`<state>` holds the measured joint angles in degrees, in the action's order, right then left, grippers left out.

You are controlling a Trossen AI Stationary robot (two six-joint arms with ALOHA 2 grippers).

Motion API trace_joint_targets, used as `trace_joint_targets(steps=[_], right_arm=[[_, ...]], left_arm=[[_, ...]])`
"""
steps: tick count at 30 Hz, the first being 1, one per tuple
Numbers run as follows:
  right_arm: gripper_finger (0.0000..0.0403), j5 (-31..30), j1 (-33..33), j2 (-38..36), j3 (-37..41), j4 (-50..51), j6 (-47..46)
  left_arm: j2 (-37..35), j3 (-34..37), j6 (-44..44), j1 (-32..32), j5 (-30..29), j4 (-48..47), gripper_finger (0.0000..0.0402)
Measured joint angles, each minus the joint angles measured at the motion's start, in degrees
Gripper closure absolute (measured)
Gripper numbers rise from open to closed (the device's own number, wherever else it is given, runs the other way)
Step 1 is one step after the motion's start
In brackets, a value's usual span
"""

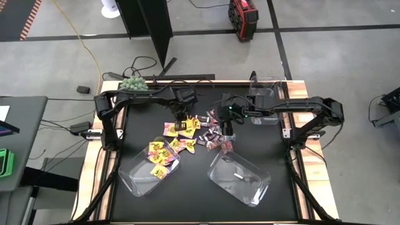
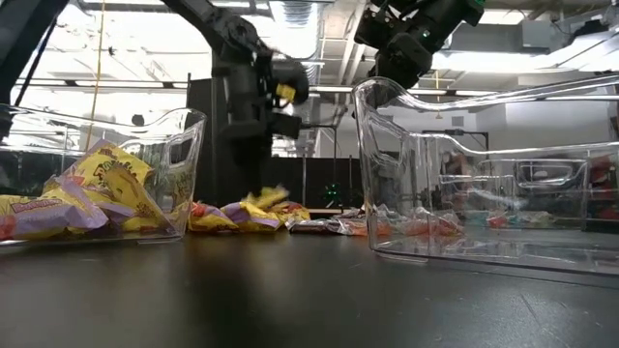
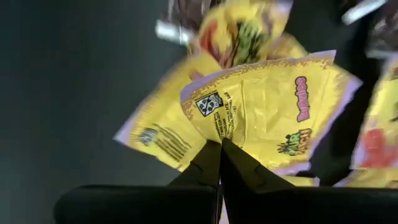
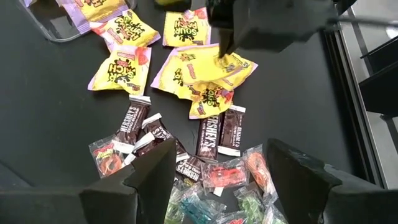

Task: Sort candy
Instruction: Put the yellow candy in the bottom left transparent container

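The left end effector [image 3: 221,149] is clenched on the edge of a yellow packet [image 3: 267,112] in the loose candy pile [image 1: 194,134] at the middle of the black surface [image 1: 275,206]. The right end effector [image 4: 214,165] hovers released over the dark mini bars [image 4: 211,134] (more yellow packets lie in a clear bin [image 1: 134,181]).
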<state>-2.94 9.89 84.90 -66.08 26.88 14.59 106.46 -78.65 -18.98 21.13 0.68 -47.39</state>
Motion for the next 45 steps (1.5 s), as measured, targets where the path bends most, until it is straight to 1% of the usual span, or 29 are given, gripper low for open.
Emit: trace_joint_targets(steps=[6, 10, 15, 19, 21, 24, 27, 30, 31, 33, 36, 39, 41, 43, 45], right_arm=[[0.0138, 0.0, 0.0, 0.0, 0.0, -0.7, -0.1], [0.0138, -0.1, 0.0, 0.0, 0.0, -2.0, -0.1], [0.0138, -0.1, 0.1, 0.0, 0.0, -3.0, 0.3], [0.0138, -0.1, 0.6, 0.0, 0.0, -4.1, 0.5], [0.0138, -0.1, 0.8, 0.0, 0.0, -4.5, 0.5], [0.0138, -0.1, 1.2, 0.0, 0.0, -5.3, 0.5], [0.0138, -0.1, 1.3, 0.0, 0.0, -5.6, 0.5], [0.0138, -0.1, 1.3, 0.0, 0.0, -5.6, 0.5], [0.0138, -0.1, 1.3, 0.0, 0.0, -5.6, 0.5], [0.0138, -0.1, 1.3, 0.0, 0.0, -4.9, 0.7], [0.0138, -0.1, 1.4, 0.0, 0.0, -4.1, 0.9], [0.0138, -0.1, 1.7, 0.0, 0.0, -3.5, 1.0], [0.0138, -0.1, 2.1, 0.0, 0.0, -2.4, 1.4], [0.0138, -0.1, 2.9, 0.0, 0.0, -0.4, 1.4], [0.0138, 0.0, 4.2, 0.2, 0.0, 1.4, 1.3]], left_arm=[[-7.1, -1.2, -0.3, -1.3, -4.2, -1.0, 0.0401], [-15.0, -0.7, 1.0, -3.4, -4.9, -3.8, 0.0401], [-25.1, 1.2, 3.1, -9.1, -4.7, -9.0, 0.0401], [-30.4, 2.0, 8.5, -14.5, -4.5, -15.7, 0.0401], [-31.6, 2.4, 12.3, -17.7, -4.5, -19.0, 0.0401], [-32.0, 4.4, 17.1, -22.6, -4.2, -20.1, 0.0401], [-31.3, 7.6, 21.2, -26.7, -3.8, -19.9, 0.0401], [-30.3, 11.5, 24.8, -29.6, -3.8, -17.2, 0.0397], [-30.2, 12.9, 25.7, -30.5, -3.6, -16.0, 0.0389], [-30.3, 15.3, 26.6, -31.5, -1.2, -13.8, 0.0362], [-30.3, 16.9, 28.9, -32.4, -0.1, -13.1, 0.0299], [-30.4, 17.0, 29.7, -32.9, -3.9, -13.3, 0.0226], [-30.3, 16.5, 28.7, -33.0, -6.3, -14.2, 0.0183], [-30.4, 15.7, 28.2, -33.0, -8.4, -15.5, 0.0153], [-30.5, 15.0, 28.9, -33.0, -11.2, -16.3, 0.0136]])
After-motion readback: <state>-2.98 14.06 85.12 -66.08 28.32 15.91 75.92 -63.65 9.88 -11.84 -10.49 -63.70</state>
